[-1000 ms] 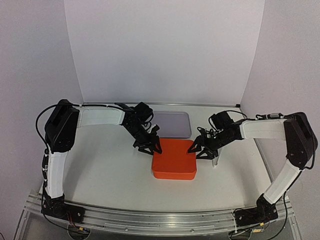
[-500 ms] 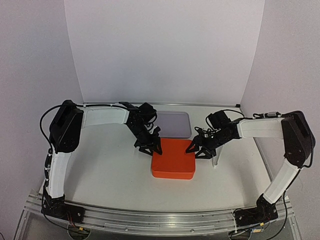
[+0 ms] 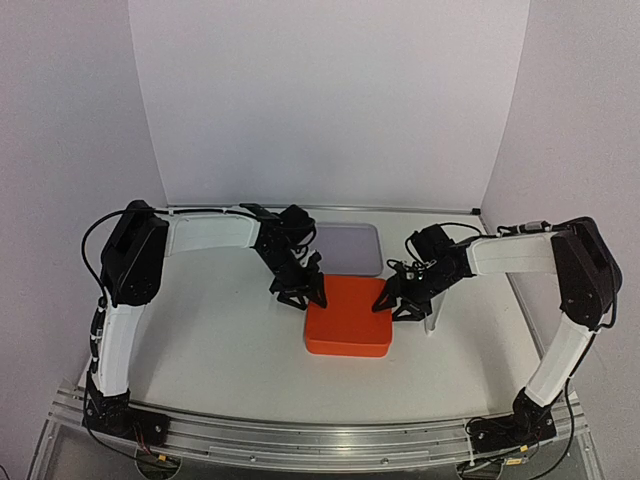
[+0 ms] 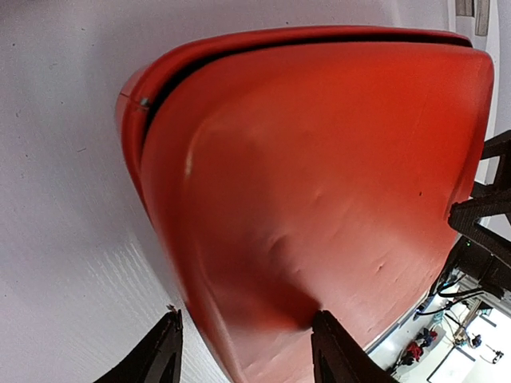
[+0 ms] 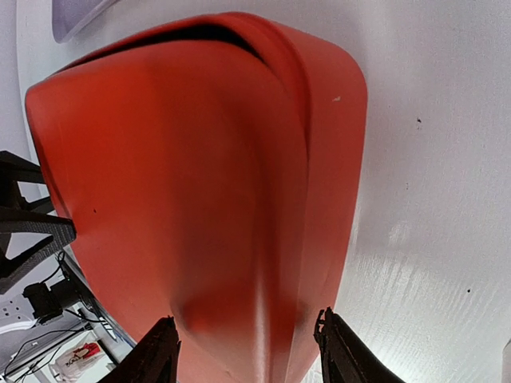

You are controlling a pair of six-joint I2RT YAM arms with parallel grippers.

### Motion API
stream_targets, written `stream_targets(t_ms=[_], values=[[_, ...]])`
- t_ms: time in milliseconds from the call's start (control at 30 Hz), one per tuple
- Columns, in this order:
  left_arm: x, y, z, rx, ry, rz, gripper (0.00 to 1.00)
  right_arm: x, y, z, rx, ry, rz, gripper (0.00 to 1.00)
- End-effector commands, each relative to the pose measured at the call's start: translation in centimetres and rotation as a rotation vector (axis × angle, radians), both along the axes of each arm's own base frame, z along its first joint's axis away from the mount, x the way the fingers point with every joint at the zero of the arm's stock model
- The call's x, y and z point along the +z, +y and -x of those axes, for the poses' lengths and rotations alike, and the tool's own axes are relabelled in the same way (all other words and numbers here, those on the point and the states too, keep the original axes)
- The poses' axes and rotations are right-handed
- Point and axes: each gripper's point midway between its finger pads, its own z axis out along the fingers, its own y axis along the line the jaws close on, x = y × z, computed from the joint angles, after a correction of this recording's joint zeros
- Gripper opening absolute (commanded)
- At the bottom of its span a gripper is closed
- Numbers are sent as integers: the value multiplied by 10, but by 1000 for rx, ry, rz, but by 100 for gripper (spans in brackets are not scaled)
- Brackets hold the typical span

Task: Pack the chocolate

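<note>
An orange box [image 3: 347, 320] with rounded corners lies lid down and closed in the middle of the table. The chocolate is hidden. My left gripper [image 3: 298, 297] stands at the box's far left corner. In the left wrist view it [image 4: 246, 319] is open and straddles that corner of the box [image 4: 319, 159], one fingertip [image 4: 321, 319] resting on the lid, the other off the side above the table. My right gripper [image 3: 397, 305] is at the far right corner. It [image 5: 243, 319] is open and straddles the box [image 5: 184, 159] without clamping it.
A pale lavender translucent tray [image 3: 345, 248] lies just behind the box, its edge also in the right wrist view [image 5: 76, 12]. A small clear upright piece [image 3: 432, 322] stands right of the box. White backdrop walls enclose the table; an aluminium rail [image 3: 320, 440] runs along the near edge.
The left gripper's jaws have widened at the box's corner. The right arm has shifted slightly toward the box. The box has not moved.
</note>
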Motion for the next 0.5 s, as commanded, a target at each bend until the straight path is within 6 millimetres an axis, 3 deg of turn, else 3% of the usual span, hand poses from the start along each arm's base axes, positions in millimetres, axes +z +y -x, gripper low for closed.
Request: stream_targets(t_ms=[0,300,467], values=[[7,-3,-18,35,-79,-29,58,20,4,-11,18,-67,0,57],[29,4,-32,76,-147,22,87,40,1,-7,51,-124,-6,66],[32,6,-37,84,-148,56,91,36,-1,-9,47,-125,16,66]])
